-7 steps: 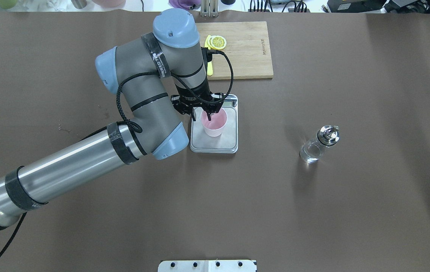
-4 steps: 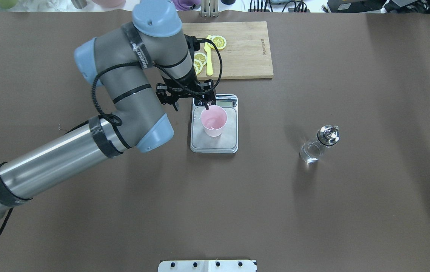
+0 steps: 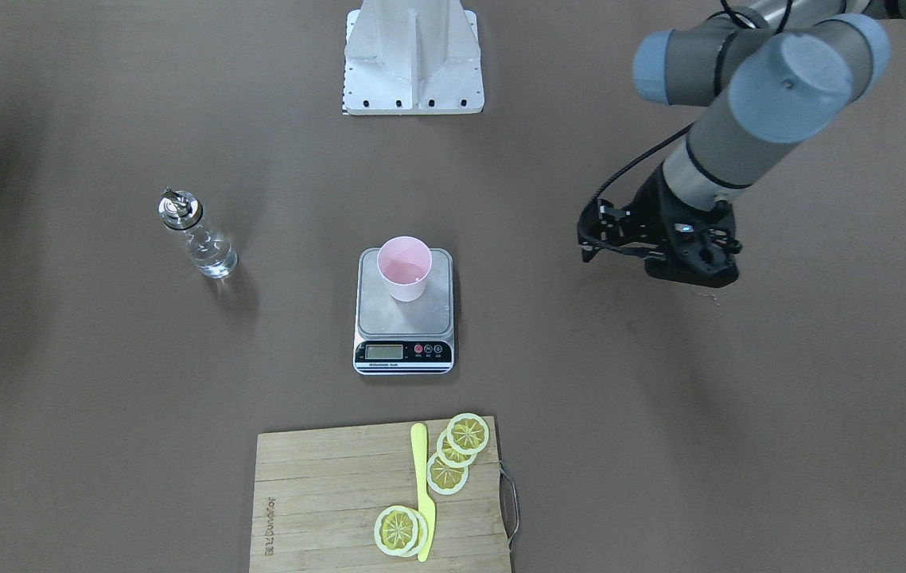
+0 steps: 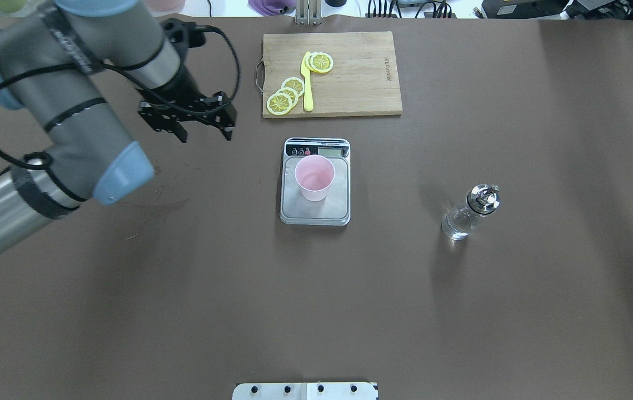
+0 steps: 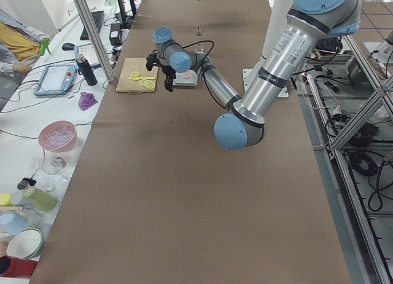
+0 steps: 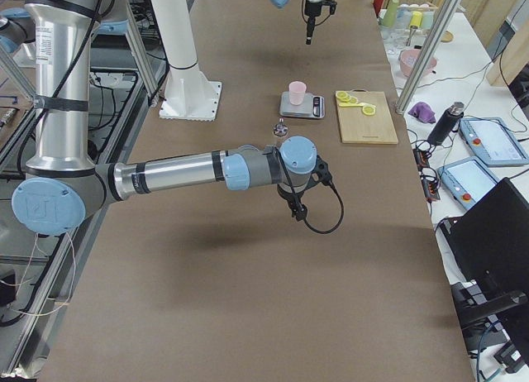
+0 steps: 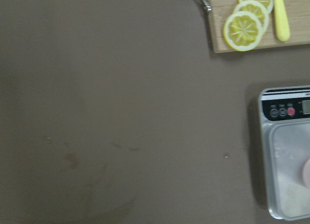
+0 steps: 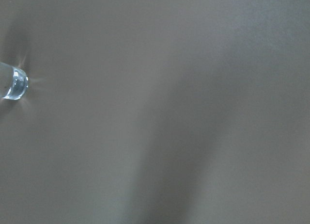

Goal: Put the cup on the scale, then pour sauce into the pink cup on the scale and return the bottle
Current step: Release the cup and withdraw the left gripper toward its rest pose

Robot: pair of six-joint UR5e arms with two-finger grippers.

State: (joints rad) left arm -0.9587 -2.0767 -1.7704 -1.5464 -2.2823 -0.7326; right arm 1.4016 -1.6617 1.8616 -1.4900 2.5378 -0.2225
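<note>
Left tool (image 4: 205, 133) has withdrawn from empty cup (image 4: 314, 178) on the scale (image 4: 339, 206), jaws apart.

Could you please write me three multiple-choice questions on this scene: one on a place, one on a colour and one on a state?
1. Where is the pink cup?
A. on the platform of the scale
B. lying beside it
C. held in the air

2. What colour is the utensil on the cutting board?
A. red
B. yellow
C. black

3. How is the bottle?
A. on its side
B. upright, with nothing touching it
C. gripped and tilted

Answers:
1 A, as the cup's base rests on the steel platform, behind the display strip in the front-facing view.
2 B, as it is plain yellow, like the lemon slices next to it.
3 B, as it stands alone on the table, and the left gripper is open and empty, far off on the other side of the scale.
</note>
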